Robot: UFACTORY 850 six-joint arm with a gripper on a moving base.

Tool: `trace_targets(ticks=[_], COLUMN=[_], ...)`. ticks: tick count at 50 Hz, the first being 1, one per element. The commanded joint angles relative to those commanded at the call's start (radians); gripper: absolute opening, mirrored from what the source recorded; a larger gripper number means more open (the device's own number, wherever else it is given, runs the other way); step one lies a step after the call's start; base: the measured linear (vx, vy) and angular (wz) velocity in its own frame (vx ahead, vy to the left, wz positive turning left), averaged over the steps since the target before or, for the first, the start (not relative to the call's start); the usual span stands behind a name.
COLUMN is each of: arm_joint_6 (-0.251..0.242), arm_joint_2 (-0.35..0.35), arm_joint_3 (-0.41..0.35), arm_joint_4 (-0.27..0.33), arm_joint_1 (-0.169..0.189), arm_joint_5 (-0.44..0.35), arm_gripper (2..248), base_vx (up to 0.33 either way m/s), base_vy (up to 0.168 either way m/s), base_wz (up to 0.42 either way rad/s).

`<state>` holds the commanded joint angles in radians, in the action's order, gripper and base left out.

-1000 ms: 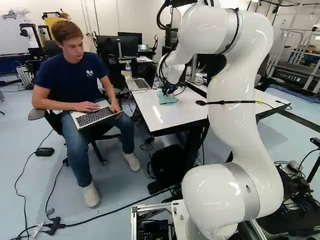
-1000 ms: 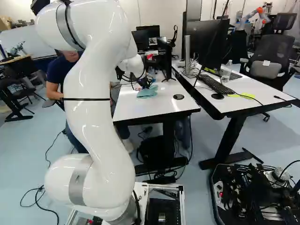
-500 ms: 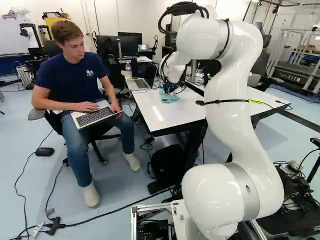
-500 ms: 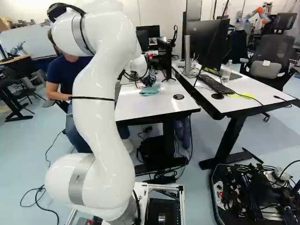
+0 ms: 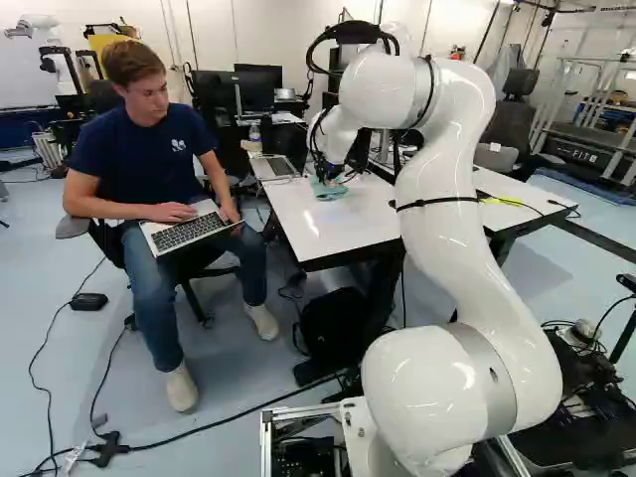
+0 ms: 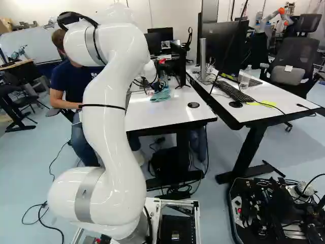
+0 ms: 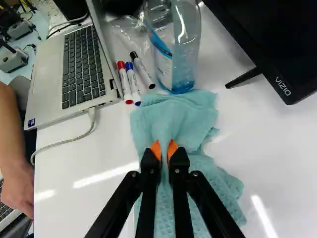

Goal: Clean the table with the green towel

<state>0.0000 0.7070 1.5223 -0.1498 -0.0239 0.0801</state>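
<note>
Gripper (image 7: 164, 150) fingers stand nearly together, with a raised fold of the green towel (image 7: 173, 116) pinched between the orange pads (image 7: 156, 148). Towel location: on the white table (image 7: 69, 173), directly beneath the jaws, extending ahead of and behind them. Its long axis runs roughly in line with the fingers. Ahead, the far edge meets or lies just beside the clear bottle (image 7: 178, 49); the markers (image 7: 132, 82) lie toward the laptop (image 7: 79, 74). Direct the next wiping stroke back, away from the bottle; forward travel could topple it.
</note>
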Motion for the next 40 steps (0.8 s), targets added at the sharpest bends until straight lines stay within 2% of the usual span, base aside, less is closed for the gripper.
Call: trace_targets(ticks=[18,40], arm_joint_6=[0.0,0.0], arm_joint_2=[-0.068,-0.159], arm_joint_3=[-0.095,-0.22], arm_joint_4=[0.0,0.0], arm_joint_1=[-0.019,-0.012], arm_joint_5=[0.0,0.0], arm_gripper=[36,36], base_vx=[0.0,0.0], base_vy=[0.0,0.0], base_wz=[0.0,0.0])
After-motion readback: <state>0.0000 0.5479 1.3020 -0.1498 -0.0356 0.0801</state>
